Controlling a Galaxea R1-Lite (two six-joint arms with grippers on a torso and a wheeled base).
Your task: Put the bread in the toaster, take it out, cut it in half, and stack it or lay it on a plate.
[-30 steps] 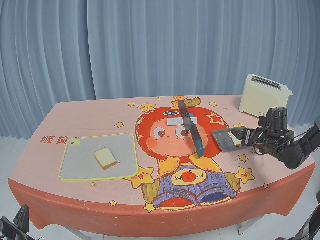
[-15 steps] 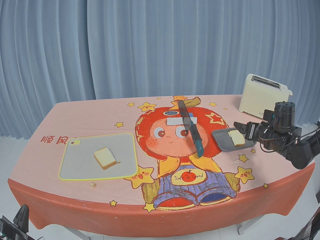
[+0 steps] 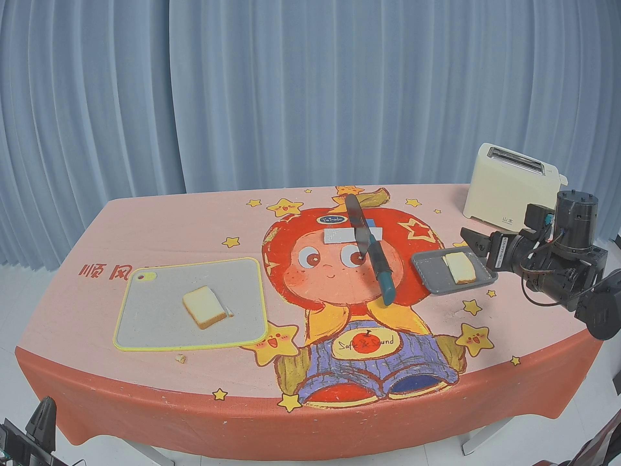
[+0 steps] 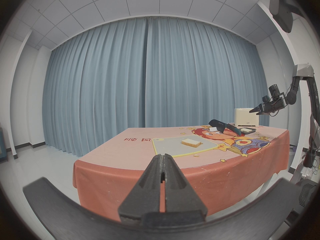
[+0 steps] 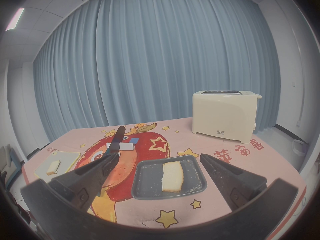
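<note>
Bread half [image 3: 204,306] on the cutting board [image 3: 155,321] lies well apart from the empty, wide-spread right gripper [image 5: 157,159], far nearer the pinched-together, empty left gripper [image 4: 162,160].

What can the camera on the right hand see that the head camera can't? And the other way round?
The right wrist camera adds the ceiling with a lit lamp. The head camera adds a crumb lying just in front of the cutting board. Both show the open right gripper, the toaster, the knife, the plate with one bread half on it, and the other bread half on the cutting board.
</note>
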